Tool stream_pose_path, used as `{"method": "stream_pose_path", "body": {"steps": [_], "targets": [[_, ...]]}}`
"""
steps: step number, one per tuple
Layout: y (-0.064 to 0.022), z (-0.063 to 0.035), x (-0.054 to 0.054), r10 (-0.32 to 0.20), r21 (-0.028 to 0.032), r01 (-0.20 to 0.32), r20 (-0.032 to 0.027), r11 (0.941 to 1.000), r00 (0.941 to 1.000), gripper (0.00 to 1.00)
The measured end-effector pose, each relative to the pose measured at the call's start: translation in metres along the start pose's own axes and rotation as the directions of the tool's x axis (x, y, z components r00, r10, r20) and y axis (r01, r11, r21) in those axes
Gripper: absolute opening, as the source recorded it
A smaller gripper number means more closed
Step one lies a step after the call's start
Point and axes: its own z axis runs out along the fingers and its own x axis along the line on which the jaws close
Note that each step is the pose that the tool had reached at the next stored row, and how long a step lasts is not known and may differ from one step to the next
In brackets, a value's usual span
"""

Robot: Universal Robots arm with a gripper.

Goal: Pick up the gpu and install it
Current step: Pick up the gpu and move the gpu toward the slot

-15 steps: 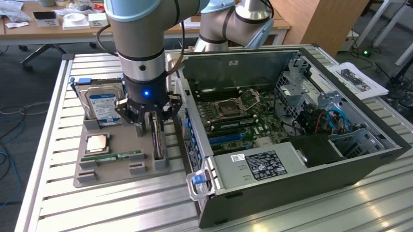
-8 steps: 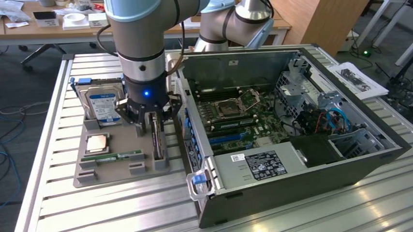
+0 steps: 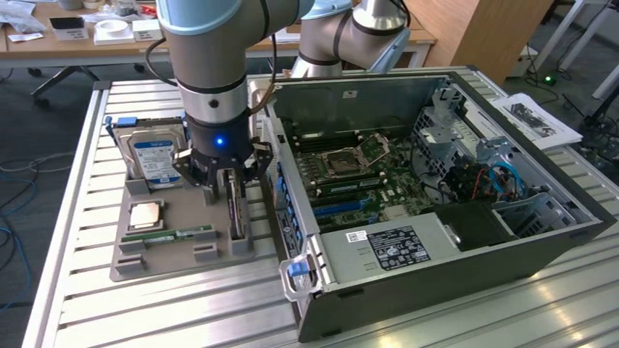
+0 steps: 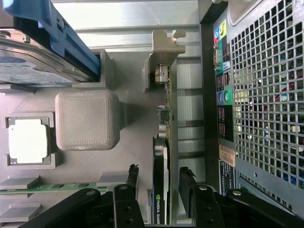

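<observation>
- Nearest me, the slatted metal desk [image 3: 145, 312] carries everything; the open computer case [image 3: 435, 290] lies on its side towards the exterior view's right, its board [image 3: 358, 174] bare to the room.
- Just beside the case, on the exterior view's left, sits a grey tray [image 3: 169, 264] with moulded slots; its near slot holds a narrow green memory stick [image 3: 179, 235] standing on its long edge; just beyond that lies a square processor chip [image 3: 145, 215] in its own recess.
- The graphics card [image 3: 236, 217] stands on edge in the tray's slot nearest the case; its length runs away from me; it is not in the case.
- The tool [image 3: 230, 190] is down over the far part of that card; in the wrist view its fingers [image 4: 132, 178] stand apart, one on each side of the card's thin edge [image 4: 161, 156], with a sliver of gap showing on both sides; nothing is clamped.
- Behind the chip, a silver hard drive [image 3: 155, 161] with a blue-and-white label stands upright in a blue carrier.
- Above it all rises the grey arm [image 3: 213, 72]; some printed sheets [image 3: 537, 119] lie at the desk's far edge on the exterior view's right.
</observation>
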Motion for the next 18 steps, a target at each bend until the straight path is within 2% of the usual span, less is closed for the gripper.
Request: {"method": "stream_pose_path", "body": {"steps": [18], "targets": [[-0.0003,0.0065,0.0001,0.0,-0.0002,0.0,0.0002,1.0,1.0,0.47]]}}
